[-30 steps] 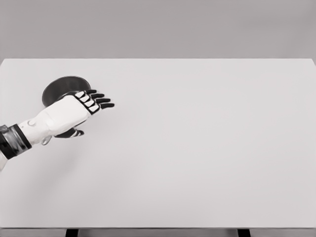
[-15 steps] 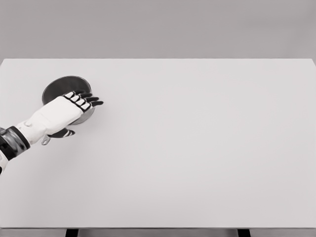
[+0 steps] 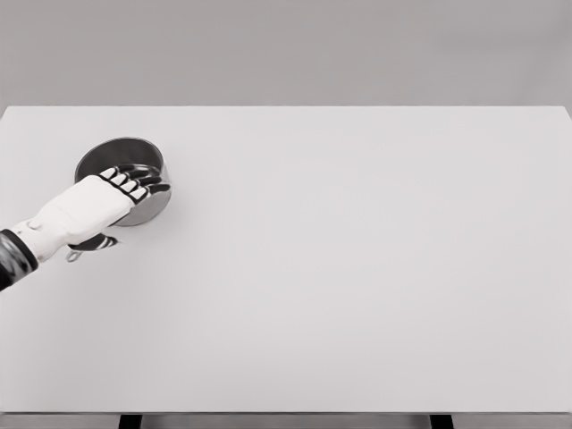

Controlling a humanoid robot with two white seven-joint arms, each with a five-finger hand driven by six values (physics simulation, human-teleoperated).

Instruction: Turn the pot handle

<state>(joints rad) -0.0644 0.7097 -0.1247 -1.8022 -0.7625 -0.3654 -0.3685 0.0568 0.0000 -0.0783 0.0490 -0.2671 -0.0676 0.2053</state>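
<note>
A wide white table fills the head view, with a dark metal pot standing near its far left edge. The robot's left hand, reaching in from the lower left, lies over the pot's near side, its dark-tipped fingers extended over the rim and relaxed, gripping nothing visible. The thumb hangs below the palm. A small metal piece, likely the handle's end, peeks out just beneath the wrist.
</note>
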